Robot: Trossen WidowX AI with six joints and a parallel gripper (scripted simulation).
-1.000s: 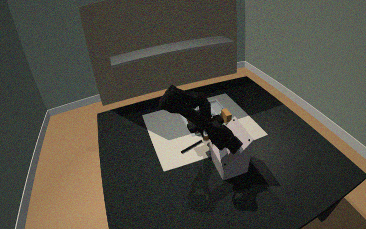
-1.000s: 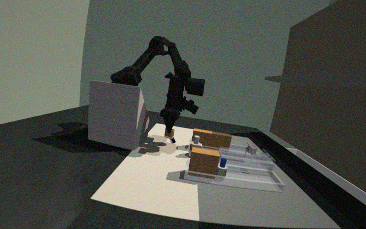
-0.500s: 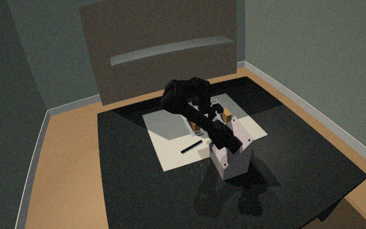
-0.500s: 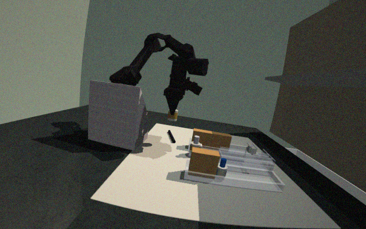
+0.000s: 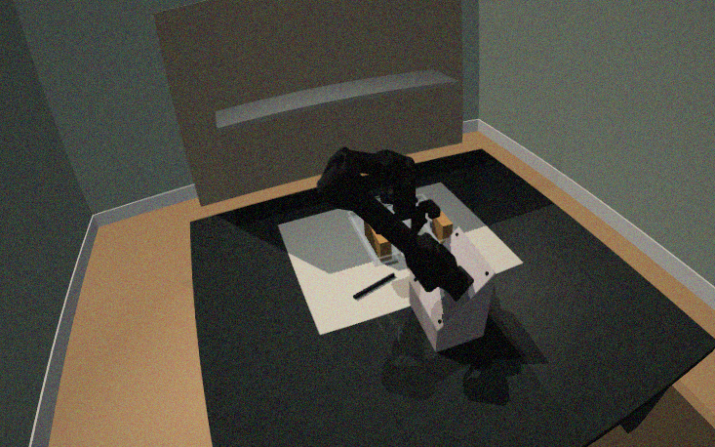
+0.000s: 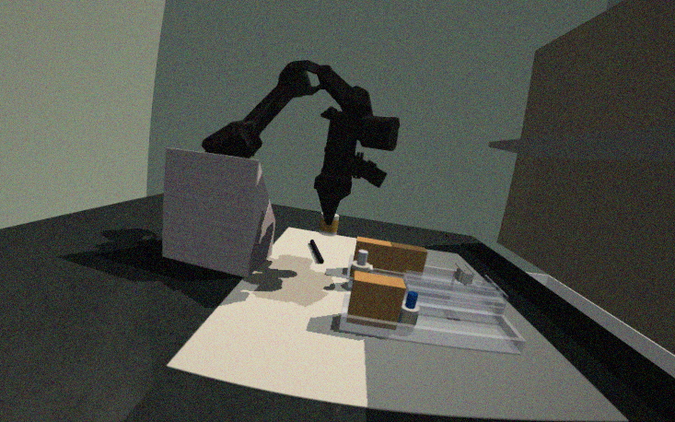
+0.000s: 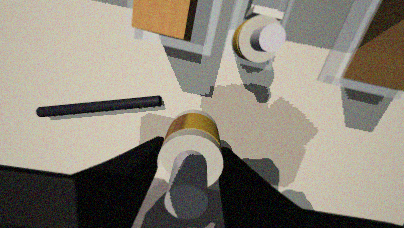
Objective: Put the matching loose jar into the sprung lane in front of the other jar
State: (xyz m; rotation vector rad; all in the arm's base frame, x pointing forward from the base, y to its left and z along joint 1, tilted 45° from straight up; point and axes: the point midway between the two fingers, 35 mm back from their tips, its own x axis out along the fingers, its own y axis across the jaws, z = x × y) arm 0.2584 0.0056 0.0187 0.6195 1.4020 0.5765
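Note:
My gripper (image 6: 330, 219) (image 7: 192, 148) is shut on a jar (image 6: 332, 228) (image 7: 192, 126) with a yellow-amber band, a pale shoulder and a grey cap. It holds the jar roughly upright, above the pale mat and in front of the lanes. The jar in the middle lane (image 6: 362, 258) (image 7: 250, 44) has the same pale shoulder, amber band and light grey cap. It stands at that lane's front end, with a whitish plate (image 7: 268, 11) close behind it. The lane's low front stop is hard to make out. In the top view the arm hides the held jar.
Orange-brown boxes (image 6: 376, 298) (image 7: 160, 17) stand in the side lanes, taller than the lane walls. A blue-capped jar (image 6: 411, 300) stands behind the nearer box in the exterior view. A black rod (image 5: 374, 286) (image 6: 316, 252) (image 7: 100, 106) lies on the mat (image 5: 326, 311). The arm's pale pedestal (image 6: 208, 209) stands in front.

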